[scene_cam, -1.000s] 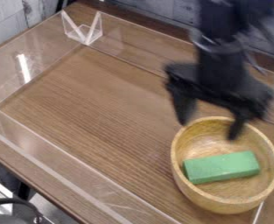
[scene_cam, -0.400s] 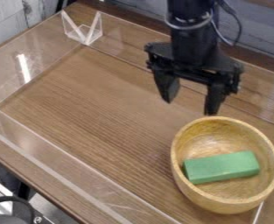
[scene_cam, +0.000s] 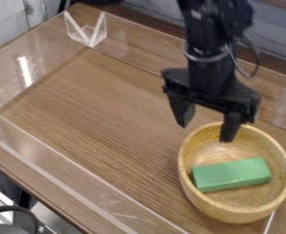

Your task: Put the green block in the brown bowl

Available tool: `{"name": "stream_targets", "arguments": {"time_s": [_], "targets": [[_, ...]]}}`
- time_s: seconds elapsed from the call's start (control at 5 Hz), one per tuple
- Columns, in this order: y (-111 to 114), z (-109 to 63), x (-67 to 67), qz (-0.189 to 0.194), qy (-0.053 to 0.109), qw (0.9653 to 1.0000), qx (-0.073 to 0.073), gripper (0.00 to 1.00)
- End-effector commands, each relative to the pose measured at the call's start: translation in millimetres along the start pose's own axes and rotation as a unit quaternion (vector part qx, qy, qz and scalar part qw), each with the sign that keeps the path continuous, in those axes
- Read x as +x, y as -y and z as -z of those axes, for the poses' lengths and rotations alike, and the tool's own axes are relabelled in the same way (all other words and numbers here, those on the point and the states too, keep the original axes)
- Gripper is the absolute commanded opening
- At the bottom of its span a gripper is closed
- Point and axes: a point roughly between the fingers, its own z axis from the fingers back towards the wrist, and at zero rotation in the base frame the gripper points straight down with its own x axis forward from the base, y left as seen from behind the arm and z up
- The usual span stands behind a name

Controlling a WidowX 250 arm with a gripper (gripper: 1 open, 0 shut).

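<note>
Here, at the lower right of the frame, the brown bowl [scene_cam: 237,174] holds the green block [scene_cam: 232,174], a flat bright green bar lying across the bowl's floor. Just above its far rim hangs my gripper [scene_cam: 208,118], jaws spread wide and empty, over the wooden table [scene_cam: 96,110].

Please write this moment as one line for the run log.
hand: open, empty, above bowl's far rim | green block: lying inside brown bowl | table: nothing else on the wood
</note>
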Motion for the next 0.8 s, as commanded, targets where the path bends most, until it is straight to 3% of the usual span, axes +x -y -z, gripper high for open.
{"name": "stream_targets", "arguments": {"time_s": [0.0,0.6], "targets": [[1.8,-2.3,7.2,0.005,0.017,0.9998,-0.003,1.0],[3.3,27.1,6.2,0.007,0.012,0.9999,-0.008,1.0]]}}
